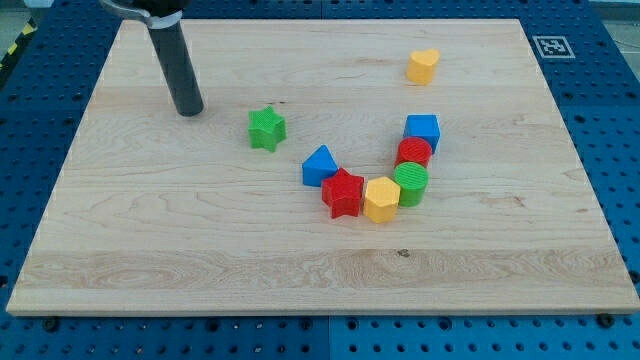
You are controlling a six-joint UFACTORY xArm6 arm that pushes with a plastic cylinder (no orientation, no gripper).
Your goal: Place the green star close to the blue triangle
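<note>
Green star [267,128], blue triangle [319,165], pale wooden board [150,230].

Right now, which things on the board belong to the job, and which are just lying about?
Job: green star; blue triangle; my tip, left of the star.

Lying about: red star; yellow hexagon; green cylinder; red cylinder; blue cube; yellow block.

- 1 camera view, raised, looking obliquely down from beyond the desk's [300,270] near edge.
- Moderate range: nearly the whole desk framed, lower corners cropped.
</note>
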